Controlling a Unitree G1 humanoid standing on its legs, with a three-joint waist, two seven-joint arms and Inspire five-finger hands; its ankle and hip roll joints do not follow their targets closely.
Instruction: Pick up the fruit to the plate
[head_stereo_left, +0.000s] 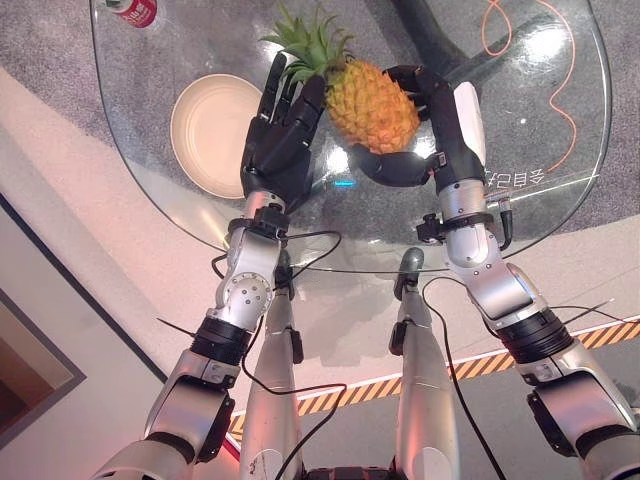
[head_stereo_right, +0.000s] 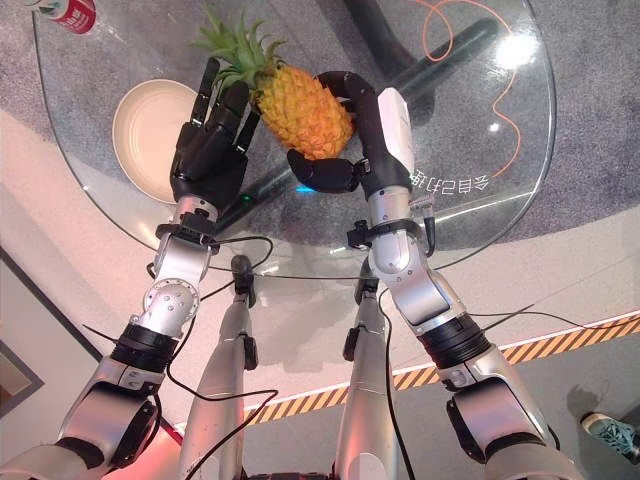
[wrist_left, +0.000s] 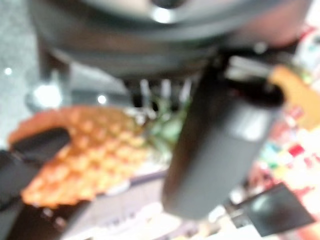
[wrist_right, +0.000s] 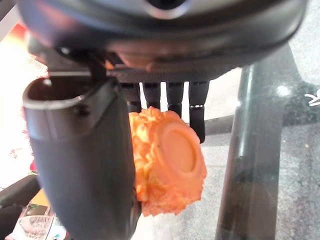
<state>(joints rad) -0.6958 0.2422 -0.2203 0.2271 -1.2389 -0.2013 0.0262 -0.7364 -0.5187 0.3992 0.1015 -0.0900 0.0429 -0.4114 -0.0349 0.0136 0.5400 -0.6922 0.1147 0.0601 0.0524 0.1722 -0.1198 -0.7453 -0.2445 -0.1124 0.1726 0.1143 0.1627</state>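
A pineapple (head_stereo_left: 372, 105) with green leaves is held above the round glass table (head_stereo_left: 545, 130), between my two hands. My right hand (head_stereo_left: 445, 150) is shut on its lower end, fingers over the far side and thumb under it. In the right wrist view the fruit's flat base (wrist_right: 170, 160) sits between the thumb (wrist_right: 80, 165) and the fingers. My left hand (head_stereo_left: 280, 135) is open, its straight fingers resting against the leafy end. A cream plate (head_stereo_left: 200, 125) lies on the glass just left of the left hand.
A red can (head_stereo_left: 135, 10) stands at the table's far left edge. An orange cable (head_stereo_left: 562, 105) lies on the glass. The table's near rim curves just past my wrists. A person's shoe (head_stereo_right: 605, 425) is at the lower right.
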